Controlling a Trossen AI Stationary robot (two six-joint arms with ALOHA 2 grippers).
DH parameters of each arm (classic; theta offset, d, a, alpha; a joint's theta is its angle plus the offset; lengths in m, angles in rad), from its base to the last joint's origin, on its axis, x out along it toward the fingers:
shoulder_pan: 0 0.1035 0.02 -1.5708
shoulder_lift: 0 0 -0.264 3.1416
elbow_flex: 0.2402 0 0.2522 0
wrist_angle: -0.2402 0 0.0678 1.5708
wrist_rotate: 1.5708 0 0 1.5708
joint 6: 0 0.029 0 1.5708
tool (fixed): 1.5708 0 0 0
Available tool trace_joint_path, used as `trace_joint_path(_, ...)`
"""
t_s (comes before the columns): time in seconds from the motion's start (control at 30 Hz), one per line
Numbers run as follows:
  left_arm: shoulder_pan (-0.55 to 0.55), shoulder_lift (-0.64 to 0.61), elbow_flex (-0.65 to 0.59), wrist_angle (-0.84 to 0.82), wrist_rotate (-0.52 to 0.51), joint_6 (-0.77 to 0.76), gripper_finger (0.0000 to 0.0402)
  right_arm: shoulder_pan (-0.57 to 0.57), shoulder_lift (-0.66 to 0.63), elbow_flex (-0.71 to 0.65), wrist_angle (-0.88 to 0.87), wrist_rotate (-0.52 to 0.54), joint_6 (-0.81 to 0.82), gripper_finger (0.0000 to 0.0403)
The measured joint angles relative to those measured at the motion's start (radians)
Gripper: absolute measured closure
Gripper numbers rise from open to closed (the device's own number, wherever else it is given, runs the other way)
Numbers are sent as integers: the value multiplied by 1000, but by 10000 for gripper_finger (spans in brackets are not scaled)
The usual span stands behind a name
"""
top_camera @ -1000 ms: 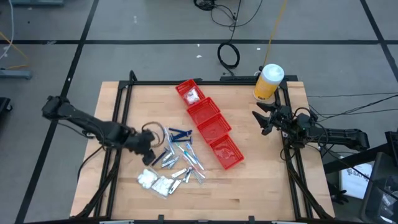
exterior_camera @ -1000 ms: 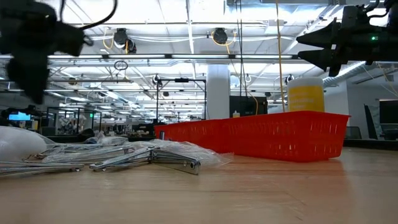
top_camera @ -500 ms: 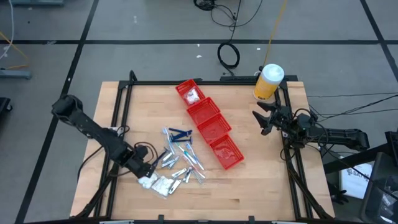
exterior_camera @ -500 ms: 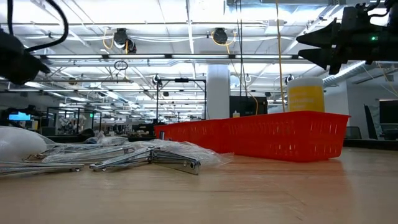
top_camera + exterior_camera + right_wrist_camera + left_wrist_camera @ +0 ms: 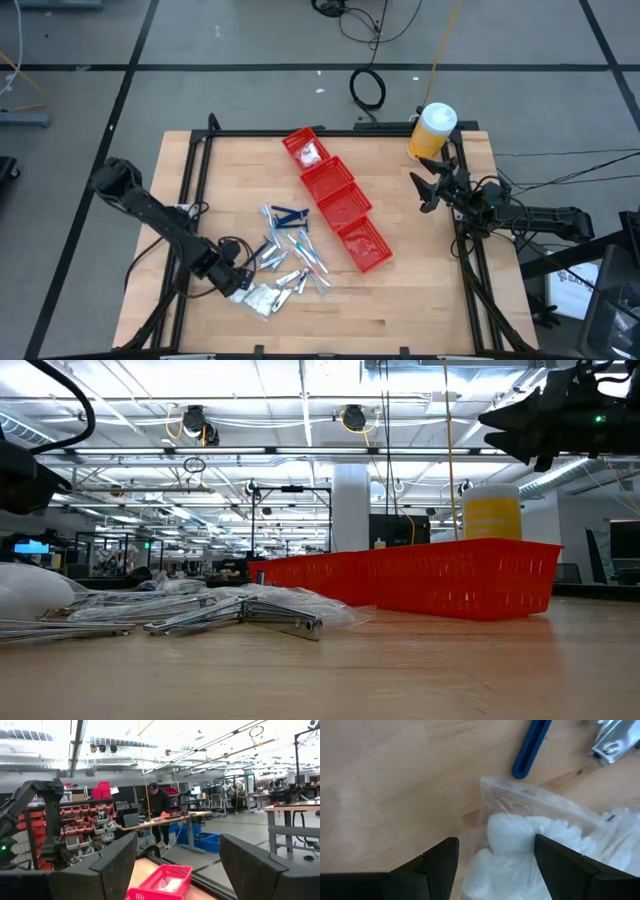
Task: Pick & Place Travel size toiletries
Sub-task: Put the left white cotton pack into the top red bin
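The travel size toiletries (image 5: pixel 285 262) lie in a loose heap on the wooden table, left of centre: white soft packets (image 5: pixel 255 295), dark blue pieces (image 5: pixel 288 213), clear-wrapped sticks and silvery pieces. My left gripper (image 5: pixel 236 281) points down over the heap's near left end. It is open. Its fingers (image 5: pixel 440 865) stand on either side of a white packet in a clear bag (image 5: pixel 520 845). My right gripper (image 5: pixel 425 190) hangs open above the table's right side, away from the heap.
A row of red bins (image 5: pixel 337 200) runs slantwise across the table's middle, and the far bin holds a white packet (image 5: pixel 310 152). A tall yellow bottle with a white cap (image 5: pixel 432 130) stands at the far right corner. A blue piece (image 5: pixel 532 745) lies just beyond the left fingers.
My left gripper has gone toward the table's near edge and down, from beside the heap's left side to just over the white packets. Its wrist has rolled on the way. Its fingers have stayed open. The toiletries have not moved.
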Motion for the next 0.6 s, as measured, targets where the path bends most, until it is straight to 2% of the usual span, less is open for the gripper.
trace_joint_path(0.1, 0, 0, 0, -9, 32, 0, 155, 0, 0, 0, 2, 0, 1, 135)
trace_joint_path(0.2, 0, -5, 0, -10, 46, 3, 184, 0, 0, 0, 3, 0, 3, 135)
trace_joint_path(0.6, 1, -13, 3, -5, 61, 145, 386, 0, 0, 0, 3, 2, 3, 135)
